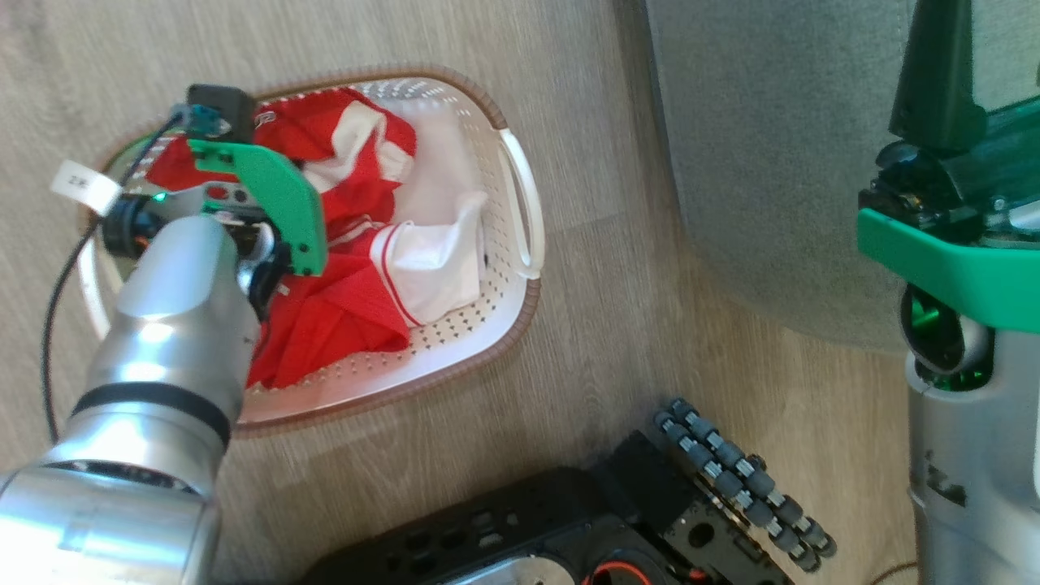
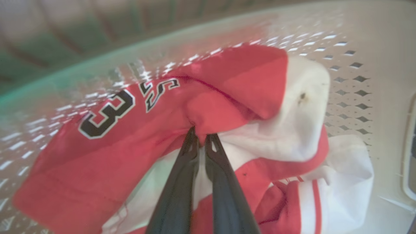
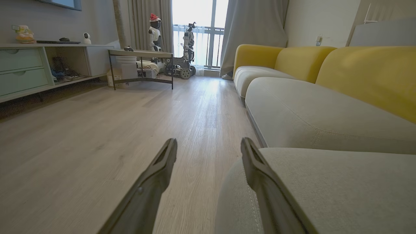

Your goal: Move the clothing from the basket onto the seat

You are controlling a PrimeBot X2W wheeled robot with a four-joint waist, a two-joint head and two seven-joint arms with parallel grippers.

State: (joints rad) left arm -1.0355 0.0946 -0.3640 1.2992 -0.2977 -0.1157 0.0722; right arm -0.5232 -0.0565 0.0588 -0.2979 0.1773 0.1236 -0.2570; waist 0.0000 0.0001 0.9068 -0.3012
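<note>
Jaws of left gripper (image 2: 201,134) pinched on red clothing (image 2: 227,81) in basket (image 1: 497,138) on wood floor (image 1: 617,325); right gripper (image 3: 209,143) jaws wide, empty, by grey seat (image 3: 325,107); number print (image 2: 107,113) visible in left wrist view.

The left arm (image 1: 162,325) hides part of the basket (image 1: 455,345) and perhaps some clothing (image 1: 341,313).

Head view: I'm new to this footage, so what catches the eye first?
The red-and-white clothing heaped in the white basket on the floor, left of the grey seat. In the left wrist view, the left gripper is shut on a red fold beside a black number print. The right gripper hangs open.
</note>
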